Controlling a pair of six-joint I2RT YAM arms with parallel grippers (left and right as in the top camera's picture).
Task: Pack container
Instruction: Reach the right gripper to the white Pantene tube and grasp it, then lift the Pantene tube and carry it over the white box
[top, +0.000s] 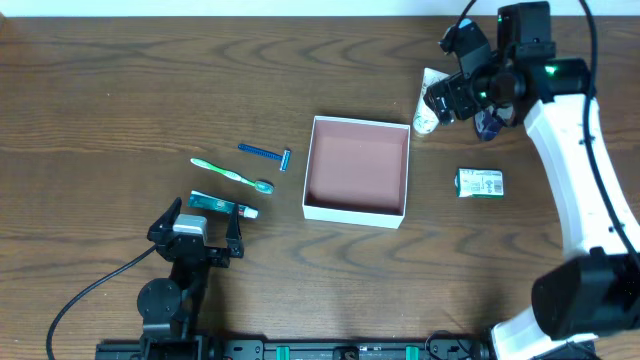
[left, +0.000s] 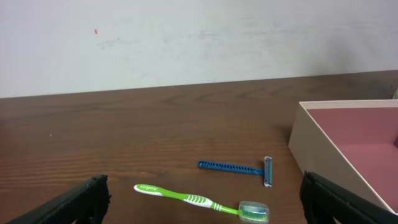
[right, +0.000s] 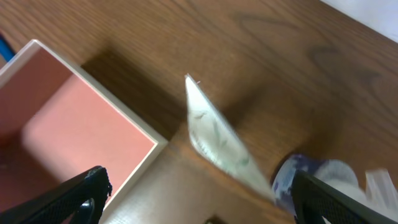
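The container (top: 355, 212), a shallow square cardboard box with white walls and a pink-brown inside, sits lidless and empty mid-table. It also shows in the left wrist view (left: 323, 149) and the right wrist view (right: 134, 127). My right gripper (top: 447, 100) is open and empty, hovering over a white tube-like packet (top: 428, 100) just beyond the box's far right corner. The packet (right: 214, 140) lies between the fingers (right: 200, 186), with a blue-white item (right: 298, 180) beside it. My left gripper (top: 204, 222) is open and empty at the front left (left: 204, 190).
A green toothbrush (top: 232, 175) and a blue razor (top: 265, 153) lie left of the box; both show in the left wrist view (left: 199, 200), (left: 236, 167). A small teal tube (top: 222, 205) lies by the left gripper. A green-white packet (top: 480, 182) lies right of the box.
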